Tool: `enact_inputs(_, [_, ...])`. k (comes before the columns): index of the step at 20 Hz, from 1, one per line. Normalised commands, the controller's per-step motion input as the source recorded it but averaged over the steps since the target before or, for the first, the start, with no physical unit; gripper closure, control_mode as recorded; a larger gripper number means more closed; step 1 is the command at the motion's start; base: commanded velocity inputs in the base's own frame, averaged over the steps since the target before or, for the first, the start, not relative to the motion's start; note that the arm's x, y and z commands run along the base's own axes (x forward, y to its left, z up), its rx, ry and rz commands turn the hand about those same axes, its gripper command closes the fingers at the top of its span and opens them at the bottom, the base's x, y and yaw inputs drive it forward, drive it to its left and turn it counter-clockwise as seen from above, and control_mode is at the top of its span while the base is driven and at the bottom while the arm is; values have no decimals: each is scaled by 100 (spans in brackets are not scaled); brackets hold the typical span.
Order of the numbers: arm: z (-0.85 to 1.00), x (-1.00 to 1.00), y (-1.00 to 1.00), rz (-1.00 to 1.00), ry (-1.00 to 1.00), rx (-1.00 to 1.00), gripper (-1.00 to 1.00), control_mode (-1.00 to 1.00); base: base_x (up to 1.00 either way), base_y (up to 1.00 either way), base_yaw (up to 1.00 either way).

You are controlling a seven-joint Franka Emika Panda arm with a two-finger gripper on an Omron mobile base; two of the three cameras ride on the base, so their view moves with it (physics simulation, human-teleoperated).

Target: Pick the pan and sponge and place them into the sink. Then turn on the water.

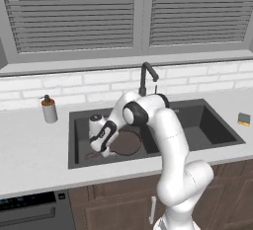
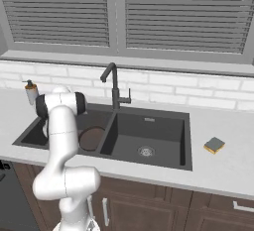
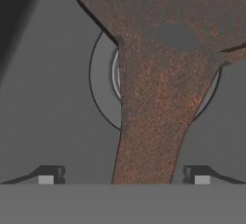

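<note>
1. Round dark-brown frying pan (image 1: 126, 142) is set in the dark-grey double-basin sink (image 1: 212, 106), directly under the claw (image 3: 124, 175).
2. Claw is spread, handle between the tips, unpinched.
3. Yellow-and-green rectangular sponge (image 2: 214, 145) is left on the counter, far from the claw; water is not yet on.

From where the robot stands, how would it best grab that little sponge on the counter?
Probably from straight above, fingers closing across the short sides of the sponge. It lies flat on the counter right of the sink, so only its side edges offer grip.
</note>
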Motion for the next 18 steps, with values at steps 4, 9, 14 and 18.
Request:
enact_inputs(4, [40, -28, -16, 4, -26, 14, -100, -100, 0, 0, 0])
enact_inputs(9, [76, -38, -7, 6, -27, 11, -100, -100, 0, 0, 0])
enact_inputs(14, [100, -41, 0, 2, -18, 2, -100, -100, 0, 0, 0])
enact_inputs(18, [100, -35, 0, 0, 0, 0, -100, -100, 0, 0, 0])
